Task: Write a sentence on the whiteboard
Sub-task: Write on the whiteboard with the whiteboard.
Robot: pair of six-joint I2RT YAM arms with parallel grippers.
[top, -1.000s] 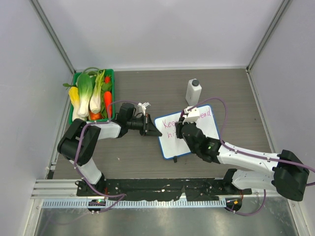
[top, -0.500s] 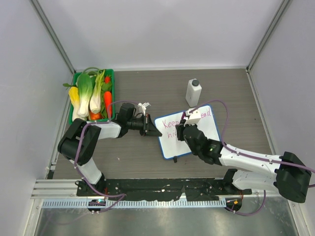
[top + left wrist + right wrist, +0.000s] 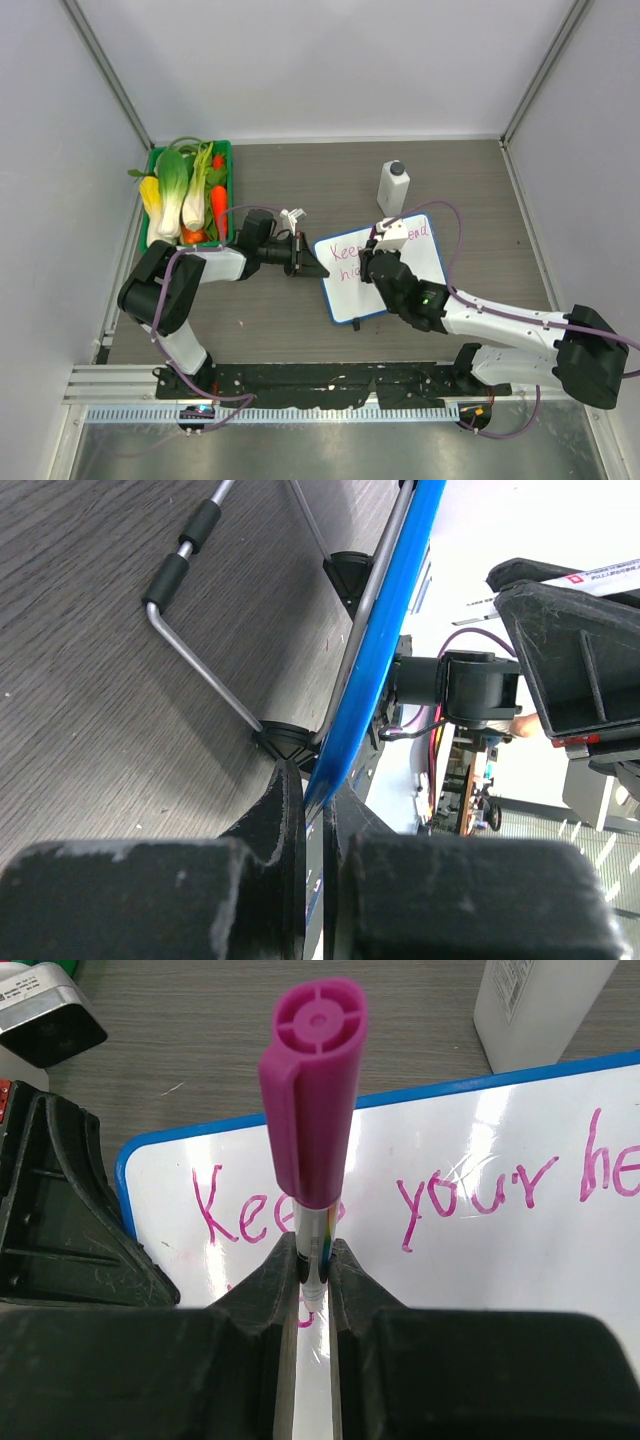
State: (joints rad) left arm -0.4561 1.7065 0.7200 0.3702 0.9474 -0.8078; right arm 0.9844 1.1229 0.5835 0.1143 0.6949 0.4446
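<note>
Two end effectors: the left end effector (image 3: 318, 800) and the right end effector (image 3: 312, 1260). One whiteboard (image 3: 345, 295), its edge in the left end effector. One marker (image 3: 312, 1110) with one purple cap, in the right end effector. One white bottle (image 3: 393, 187) just beyond the right end effector. One green tray (image 3: 229, 185) off to the left end effector's outer side, with two leafy greens (image 3: 172, 195), one carrot (image 3: 218, 205) and one corn cob (image 3: 150, 195); its small red pieces are too hidden to count. Three pink words (image 3: 470, 1185) show on the top line ahead of the right end effector. One wire stand (image 3: 200, 670) ahead of the left end effector, with two black sleeves (image 3: 185, 550).
</note>
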